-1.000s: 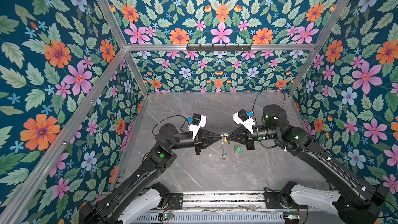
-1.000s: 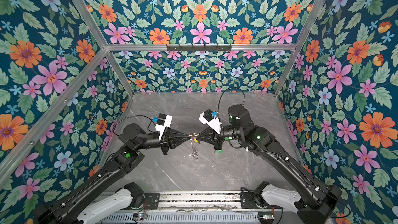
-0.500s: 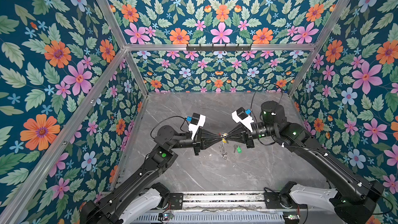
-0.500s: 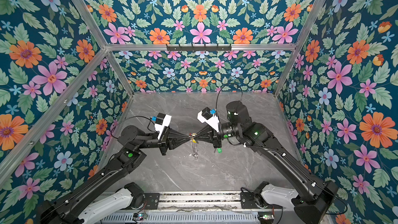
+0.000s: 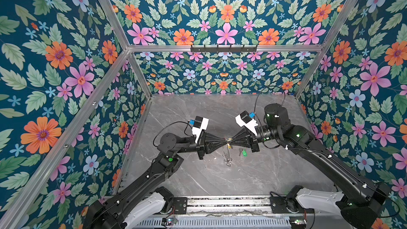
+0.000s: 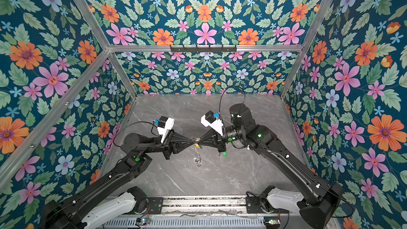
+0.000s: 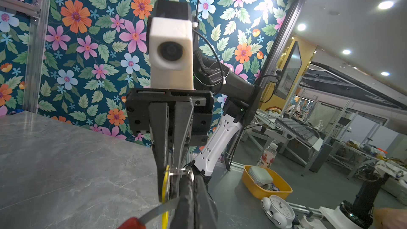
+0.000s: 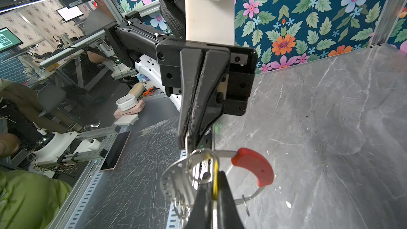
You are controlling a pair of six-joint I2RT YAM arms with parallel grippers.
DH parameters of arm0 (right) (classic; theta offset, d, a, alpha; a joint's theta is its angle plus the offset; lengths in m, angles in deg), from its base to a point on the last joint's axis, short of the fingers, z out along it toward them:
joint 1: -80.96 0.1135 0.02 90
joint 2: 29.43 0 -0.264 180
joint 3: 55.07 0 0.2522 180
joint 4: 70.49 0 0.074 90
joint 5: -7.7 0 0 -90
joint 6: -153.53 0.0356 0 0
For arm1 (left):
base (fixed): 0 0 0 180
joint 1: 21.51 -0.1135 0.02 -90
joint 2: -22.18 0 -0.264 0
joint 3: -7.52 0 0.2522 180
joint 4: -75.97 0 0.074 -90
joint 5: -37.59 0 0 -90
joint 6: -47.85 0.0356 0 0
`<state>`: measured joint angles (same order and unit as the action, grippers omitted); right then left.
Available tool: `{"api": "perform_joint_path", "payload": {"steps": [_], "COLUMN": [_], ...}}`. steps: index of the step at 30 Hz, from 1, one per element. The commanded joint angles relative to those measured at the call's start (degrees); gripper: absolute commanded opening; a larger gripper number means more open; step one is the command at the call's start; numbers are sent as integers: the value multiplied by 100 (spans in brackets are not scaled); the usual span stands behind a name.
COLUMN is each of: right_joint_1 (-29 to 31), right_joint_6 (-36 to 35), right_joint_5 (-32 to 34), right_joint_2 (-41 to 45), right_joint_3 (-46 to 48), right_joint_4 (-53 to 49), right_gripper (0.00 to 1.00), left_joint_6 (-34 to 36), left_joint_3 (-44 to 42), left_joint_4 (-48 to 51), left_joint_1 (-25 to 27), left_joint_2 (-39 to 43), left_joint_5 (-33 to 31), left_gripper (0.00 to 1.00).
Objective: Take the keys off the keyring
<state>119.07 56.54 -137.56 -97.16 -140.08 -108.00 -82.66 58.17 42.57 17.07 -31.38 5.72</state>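
Keyring (image 5: 227,158) hangs in the air above the middle of the worktop (image 5: 198,115), drooping below the point where the two gripper tips nearly meet. Its grey wire loop carries a red sleeve (image 8: 253,166) along one arc and a bunch of loose silver rings (image 8: 180,203) lower down.

The yellow key (image 8: 215,170) is at the top of the loop, pinched edge-on in the right gripper (image 5: 232,144), whose jaws are narrow on its head. Facing it from the left, the left gripper (image 5: 225,145) is closed tight on a small ring (image 8: 193,152) that threads onto the wire just beside the yellow key.

The green key (image 5: 244,152) lies flat on the worktop, just right of the hanging loop and apart from it, beneath the right gripper. In a top view that gripper partly hides it. Flowered walls (image 5: 66,84) enclose the left, right and far sides.
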Motion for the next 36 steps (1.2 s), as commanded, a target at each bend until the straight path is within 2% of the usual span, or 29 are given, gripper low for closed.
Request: {"api": "perform_joint_path", "payload": {"steps": [1,15,23,25,27,30,33,36], "right_joint_1": [29,432,538,525,505,255,-112,-172], "right_joint_6": [108,436,806,826,820,1009,1330,1404], "right_joint_5": [231,489,532,551,700,611,417,486], "right_joint_2": [5,36,24,74,155,355,699,936], "right_joint_3": [57,561,834,852,856,940,1085,1005], "right_joint_4": [203,714,1195,1176,1093,1225,1582,1745], "right_gripper": [0,0,0,0,15,30,38,40], "left_joint_6": [-182,208,-75,19,177,311,350,360], "left_joint_3": [7,-233,-419,-402,-406,-419,-423,-419], "left_joint_4": [-777,-849,-1835,-1700,-1454,-1290,-1212,-1205], "left_joint_1": [6,2,1,-4,-18,-24,-36,-36], "left_joint_2": [10,235,-91,-81,-26,17,54,73], "left_joint_5": [111,-1074,-736,-654,-654,-637,-601,-568], "left_gripper": [0,0,0,0,0,0,0,0]}}
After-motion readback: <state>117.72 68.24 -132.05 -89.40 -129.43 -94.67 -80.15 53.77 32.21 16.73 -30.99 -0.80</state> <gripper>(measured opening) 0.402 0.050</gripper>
